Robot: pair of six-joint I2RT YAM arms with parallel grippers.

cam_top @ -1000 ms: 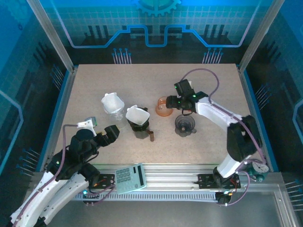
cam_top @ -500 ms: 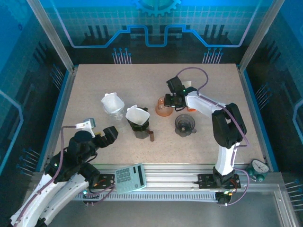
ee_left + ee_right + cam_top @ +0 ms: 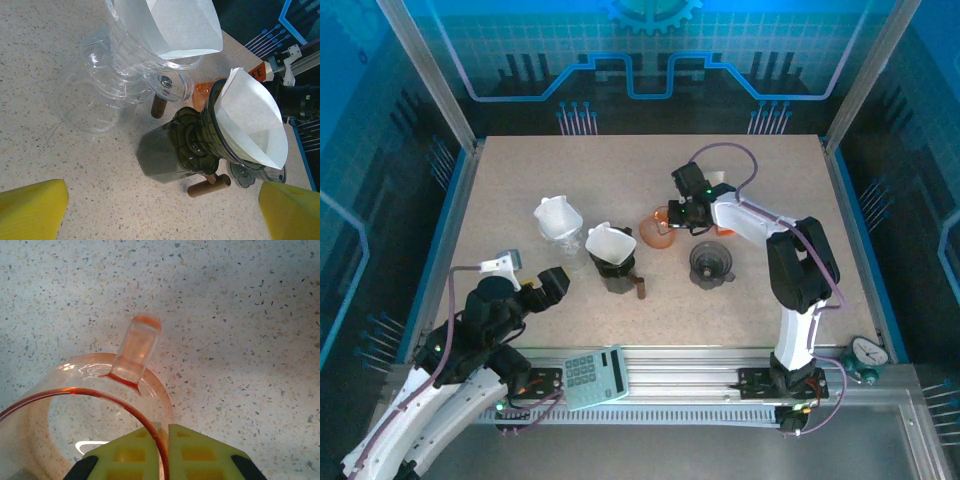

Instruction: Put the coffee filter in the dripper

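Rim of translucent orange dripper [image 3: 137, 352] pinched by right tool [image 3: 164, 440]; left tool [image 3: 162, 205] spread wide.

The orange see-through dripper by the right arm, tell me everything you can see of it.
The orange translucent plastic dripper is a round, open-topped cup shape with a thin rim and a small flat tab handle sticking out from its side. No paper filter shows inside. It stands near the middle of the speckled tabletop. The right arm's yellow fingers are shut on its rim, one inside and one outside. Whether its base rests flat I cannot tell.
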